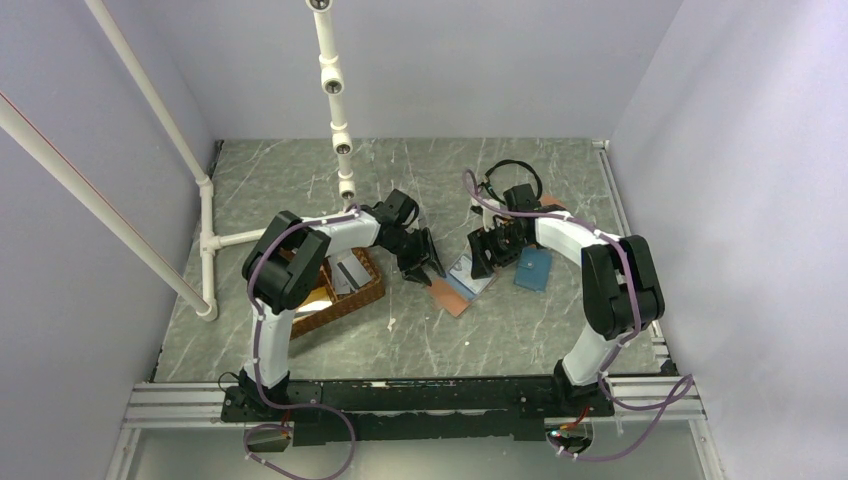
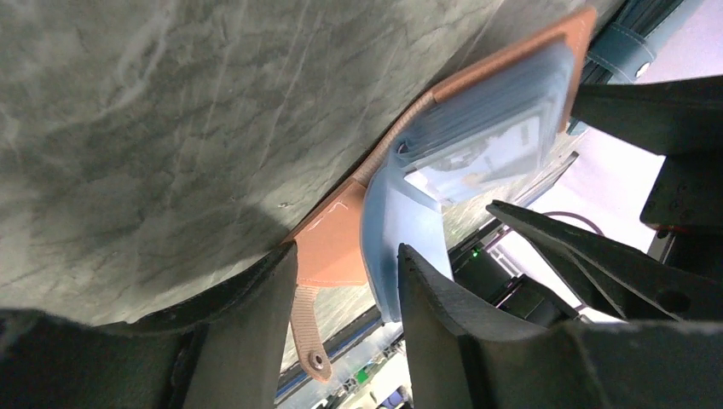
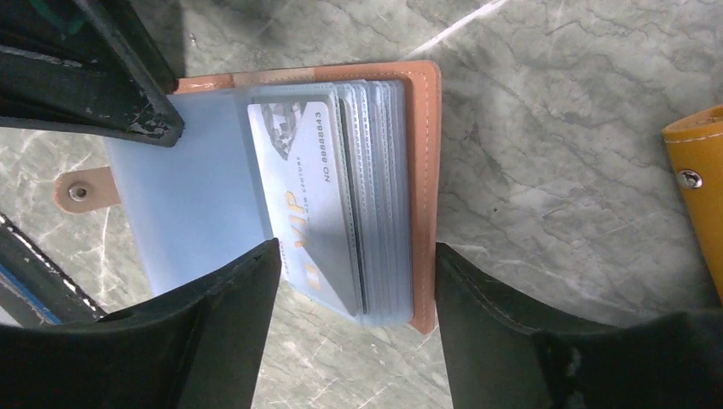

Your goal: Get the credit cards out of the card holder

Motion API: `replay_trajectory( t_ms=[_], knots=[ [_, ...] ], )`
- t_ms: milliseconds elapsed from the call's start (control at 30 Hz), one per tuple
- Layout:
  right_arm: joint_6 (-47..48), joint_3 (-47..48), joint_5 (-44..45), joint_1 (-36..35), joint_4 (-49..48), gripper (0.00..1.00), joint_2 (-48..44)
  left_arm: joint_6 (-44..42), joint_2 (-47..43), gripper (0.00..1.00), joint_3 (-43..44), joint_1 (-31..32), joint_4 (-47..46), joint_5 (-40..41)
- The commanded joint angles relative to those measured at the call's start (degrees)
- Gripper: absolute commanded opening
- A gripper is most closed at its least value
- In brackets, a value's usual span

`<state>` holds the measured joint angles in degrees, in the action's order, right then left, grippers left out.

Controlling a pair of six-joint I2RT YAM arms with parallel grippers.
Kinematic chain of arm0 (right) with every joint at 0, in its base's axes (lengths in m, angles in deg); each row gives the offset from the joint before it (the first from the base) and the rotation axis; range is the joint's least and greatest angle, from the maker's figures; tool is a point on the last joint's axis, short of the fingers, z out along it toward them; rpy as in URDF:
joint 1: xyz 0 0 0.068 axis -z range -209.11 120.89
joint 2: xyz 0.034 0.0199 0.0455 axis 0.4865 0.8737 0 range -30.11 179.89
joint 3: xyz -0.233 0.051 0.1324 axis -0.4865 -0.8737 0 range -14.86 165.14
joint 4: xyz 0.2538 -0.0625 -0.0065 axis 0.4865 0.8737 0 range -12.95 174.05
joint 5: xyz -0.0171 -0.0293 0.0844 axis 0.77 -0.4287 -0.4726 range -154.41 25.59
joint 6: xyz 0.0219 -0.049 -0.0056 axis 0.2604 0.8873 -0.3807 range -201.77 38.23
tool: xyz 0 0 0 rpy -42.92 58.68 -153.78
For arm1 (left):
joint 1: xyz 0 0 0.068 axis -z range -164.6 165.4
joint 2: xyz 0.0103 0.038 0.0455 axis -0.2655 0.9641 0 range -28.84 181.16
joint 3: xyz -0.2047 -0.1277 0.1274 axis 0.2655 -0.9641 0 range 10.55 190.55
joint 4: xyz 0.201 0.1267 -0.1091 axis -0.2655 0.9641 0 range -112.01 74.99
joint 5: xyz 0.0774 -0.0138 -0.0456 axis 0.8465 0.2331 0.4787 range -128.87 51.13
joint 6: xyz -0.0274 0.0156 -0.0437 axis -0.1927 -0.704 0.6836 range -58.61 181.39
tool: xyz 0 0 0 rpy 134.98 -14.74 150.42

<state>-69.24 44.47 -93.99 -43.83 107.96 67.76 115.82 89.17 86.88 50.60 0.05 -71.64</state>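
Card holder: the card holder (image 3: 424, 196) lies open and flat on the marbled table (image 3: 563, 102), between the two arms.
Credit card: a silver credit card (image 3: 303, 187) marked VIP tops the stack of clear pockets (image 3: 384, 196), its left edge uncovered beside the light-blue flap (image 3: 196, 196). Whether more cards sit below cannot be told.
Right gripper: the right gripper (image 3: 354, 260) hangs wide over the card's near end, holding nothing.
Left gripper: the left gripper (image 2: 345, 256) stands half spread astride the snap tab (image 2: 309, 332) end. Whether it presses the holder down cannot be told.
Risk, pinch: the pads may close on pockets and card together, so the whole holder lifts.
Risk, slip: a thin, slick card can slide off the pads.
Risk, drag: without a firm hold-down, pulling would drag the holder along.
Neighbours: an orange wallet (image 3: 695, 187) lies apart to one side, a teal wallet (image 1: 533, 268) lies near, and a wicker basket (image 1: 370, 297) stands well left.
In the way: the left finger over the flap crowds the right gripper's approach.
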Motion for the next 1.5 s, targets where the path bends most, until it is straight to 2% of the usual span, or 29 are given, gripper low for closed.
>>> replay_trajectory(
  t_ms=[0, 233, 300, 333, 567, 767, 833, 867, 1100, 1167, 1267, 1467],
  knots=[
    [2.0, -0.2, 2.8, -0.6, -0.9, 0.71, -1.4, -3.6, 1.7, 0.53, 1.8, 0.0, 3.2, -0.4],
    [4.5, -0.8, 7.8, -2.7, -0.9, 0.84, -3.5, -5.8, 2.4, 0.53, 3.4, 0.0, 6.1, -2.3],
    [5.2, -1.0, 9.2, -3.6, -0.9, 0.91, -4.4, -6.3, 2.4, 0.53, 3.8, 0.0, 6.6, -2.8],
    [5.6, -1.0, 9.7, -3.9, -0.8, 0.98, -4.9, -6.6, 2.4, 0.52, 3.9, 0.0, 6.9, -2.9],
    [8.6, -1.0, 8.2, -5.0, 0.8, 1.0, -8.3, -8.6, 2.6, 0.52, 4.0, 0.0, 9.6, -4.4],
    [13.5, -3.5, -1.6, -8.8, 3.3, 0.99, -11.4, -8.8, 2.9, 0.52, 3.7, 0.0, 10.7, -4.6],
    [14.6, -4.8, -1.7, -11.1, 2.8, 0.93, -11.6, -8.7, 3.0, 0.52, 3.8, 0.0, 10.8, -4.6],
    [14.7, -5.3, -1.9, -11.9, 2.5, 0.87, -11.3, -8.7, 2.9, 0.52, 3.7, 0.0, 10.8, -4.5],
    [13.0, -4.6, 1.1, -16.3, 0.2, 0.27, -5.8, -7.7, 2.0, 0.53, 2.3, 0.0, 10.0, -4.4],
    [13.0, -4.2, 1.7, -17.5, 0.3, 0.16, -3.5, -7.4, 1.4, 0.52, 1.9, -0.2, 9.8, -3.9],
    [12.9, -3.6, 2.0, -19.0, 0.6, 0.1, -1.5, -6.3, -0.6, 0.53, 0.5, -0.7, 8.0, -3.4],
    [12.2, -2.6, 0.9, -19.4, 1.6, 0.1, 0.4, -3.1, -6.4, 0.53, -4.1, -2.4, 1.6, -3.2]
  ],
)
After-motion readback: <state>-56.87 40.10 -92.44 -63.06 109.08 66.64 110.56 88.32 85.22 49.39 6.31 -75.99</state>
